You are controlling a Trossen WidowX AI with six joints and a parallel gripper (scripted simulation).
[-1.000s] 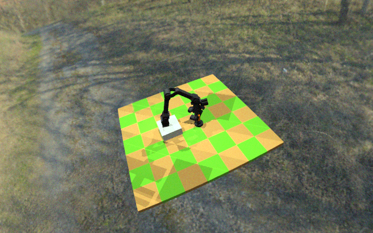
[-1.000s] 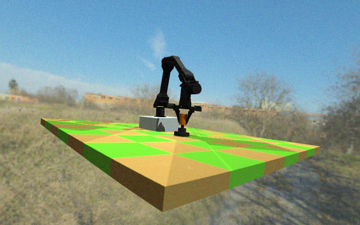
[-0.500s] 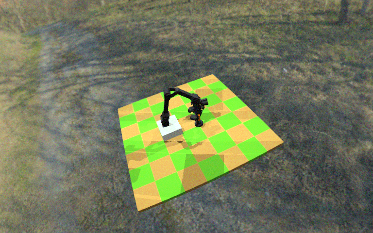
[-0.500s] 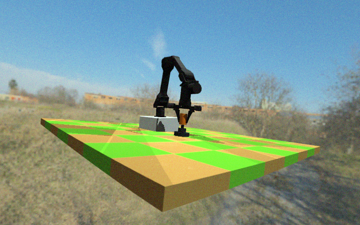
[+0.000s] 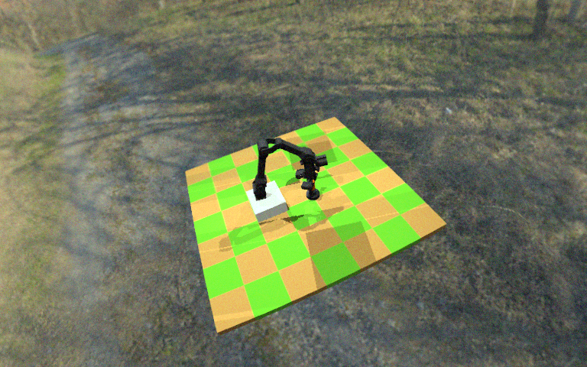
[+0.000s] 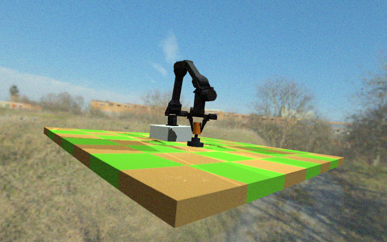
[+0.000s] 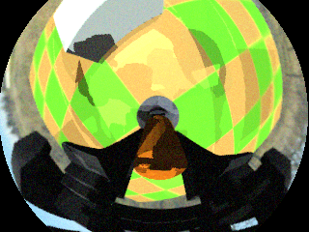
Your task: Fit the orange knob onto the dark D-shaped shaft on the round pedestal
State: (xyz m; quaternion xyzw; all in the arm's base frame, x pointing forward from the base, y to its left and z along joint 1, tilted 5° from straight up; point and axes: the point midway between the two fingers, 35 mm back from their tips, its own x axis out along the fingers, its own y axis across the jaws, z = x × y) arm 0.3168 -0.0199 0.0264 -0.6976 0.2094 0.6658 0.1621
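Note:
The orange knob [image 6: 196, 128] [image 7: 160, 150] is upright between the fingers of my gripper [image 6: 197, 129] [image 7: 158, 133], which is shut on it. The dark round pedestal [image 5: 312, 194] [image 6: 195, 143] [image 7: 145, 115] stands on the checkered board below. The knob is above the pedestal's wide base, and part of the dark shaft [image 6: 195, 136] shows under the knob's lower end. The knob looks in line with the shaft, its lower end at or just over the shaft's top. Whether the shaft's tip is inside the hole cannot be told. The shaft's flat side and the hole are hidden.
The arm's white base block [image 5: 270, 207] [image 6: 159, 132] [image 7: 130, 24] stands on the green and orange checkered board [image 5: 298, 277] [image 6: 182, 182] beside the pedestal. The arm arches over from the block. Shadows fall across the board.

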